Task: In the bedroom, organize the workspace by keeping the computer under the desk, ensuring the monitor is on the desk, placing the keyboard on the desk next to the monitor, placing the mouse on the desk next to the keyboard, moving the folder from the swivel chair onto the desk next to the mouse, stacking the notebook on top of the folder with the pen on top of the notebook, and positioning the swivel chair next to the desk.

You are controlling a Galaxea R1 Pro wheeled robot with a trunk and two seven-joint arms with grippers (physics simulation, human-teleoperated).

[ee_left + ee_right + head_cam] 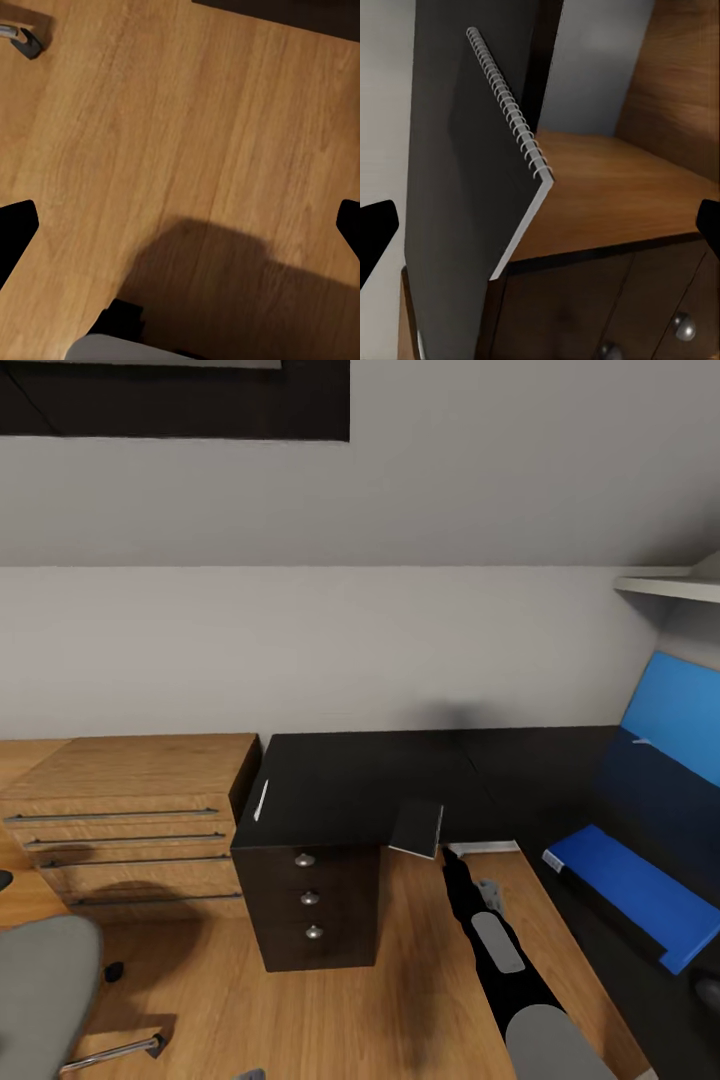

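Notebook: dark grey, spiral-bound, resting at the front edge of the desk, overhanging the edge toward the floor; in the right wrist view it fills the space between the fingertips, spiral edge facing away from the drawer unit.
Right gripper: arm reaches up from the lower right of the head view; tip meets the notebook's near corner. Fingers stand wide apart at the frame edges, with the notebook between them; actual contact cannot be told.
Left gripper: points down at bare wooden floor; fingers spread wide, nothing between them.
Pen: pale stick on the desk top, just inside its left edge.
Folder: bright blue, flat on the desk's right wing, well apart from the notebook.
Desk top between pen and folder: bare black surface.
Drawer unit: black, three knobs, under the desk's left end.
Wooden cabinet: just beside the desk's left edge.
Swivel chair: grey seat at lower left, open floor between it and the drawer unit.
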